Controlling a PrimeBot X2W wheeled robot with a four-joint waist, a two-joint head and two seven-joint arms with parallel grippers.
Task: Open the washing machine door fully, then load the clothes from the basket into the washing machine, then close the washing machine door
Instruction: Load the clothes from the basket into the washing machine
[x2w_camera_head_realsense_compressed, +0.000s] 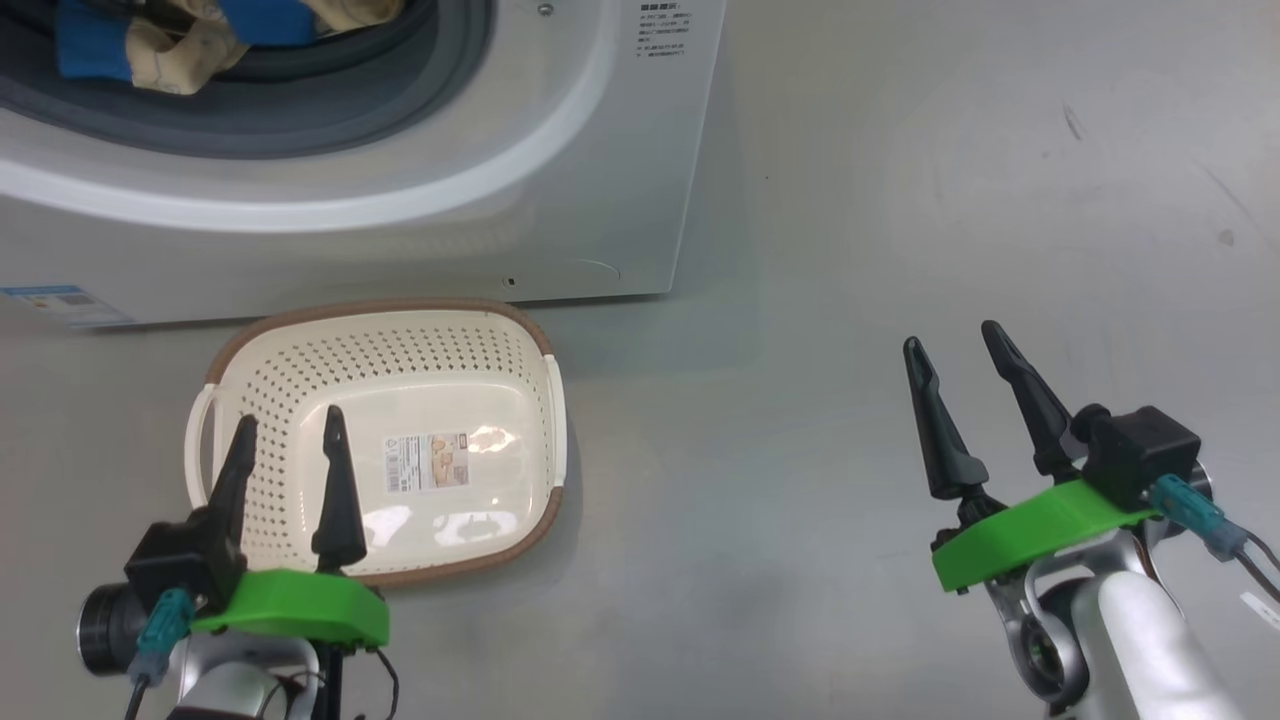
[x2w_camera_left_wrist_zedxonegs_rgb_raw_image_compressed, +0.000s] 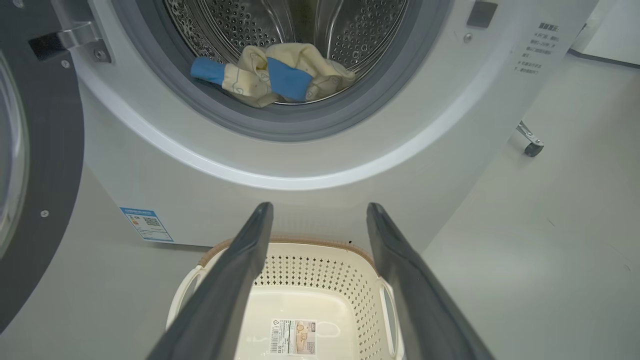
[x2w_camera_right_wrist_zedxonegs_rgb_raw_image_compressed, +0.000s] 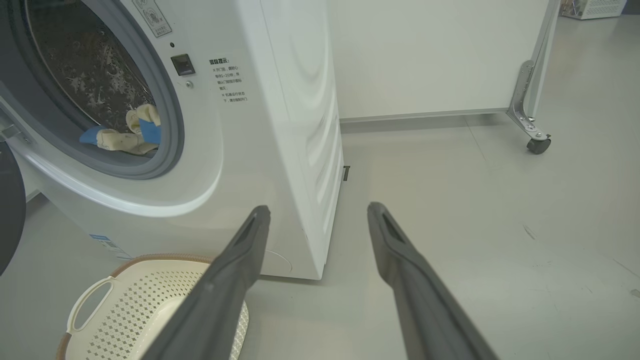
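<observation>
Door step looks done: large round door w/ glossy black ring and clear glass bowl (x2w_camera_left_wrist_zedxonegs_rgb_raw_image_compressed: 45, 175) stands swung away from the opening, at the left edge of L wrist view. Loading also looks done: soft cream-yellow garments w/ bright blue trim (x2w_camera_left_wrist_zedxonegs_rgb_raw_image_compressed: 272, 75) lie bunched at the bottom front of the perforated steel drum (x2w_camera_left_wrist_zedxonegs_rgb_raw_image_compressed: 360, 30), right behind the grey rubber gasket (x2w_camera_left_wrist_zedxonegs_rgb_raw_image_compressed: 280, 127). Can't tell whether a fold sits on the gasket lip. Small rectangular cream perforated plastic basket w/ brown rim (x2w_camera_head_realsense_compressed: 400, 350) sits on the grey floor (x2w_camera_head_realsense_compressed: 800, 400), just in front of the big white front-loading washing machine (x2w_camera_head_realsense_compressed: 400, 230). Basket interior shows bare bottom and label sticker (x2w_camera_head_realsense_compressed: 428, 461), no fabric seen in it. L gripper (x2w_camera_head_realsense_compressed: 290, 420) hangs over the basket's near side, fingers spread wide, holding nothing. R gripper (x2w_camera_head_realsense_compressed: 951, 336) is over bare floor, well apart from basket and machine, also spread wide, nothing held. Est. remaining: closing the door only. Poss. a nudge of the garments deeper first, if they do overlap the lip.
</observation>
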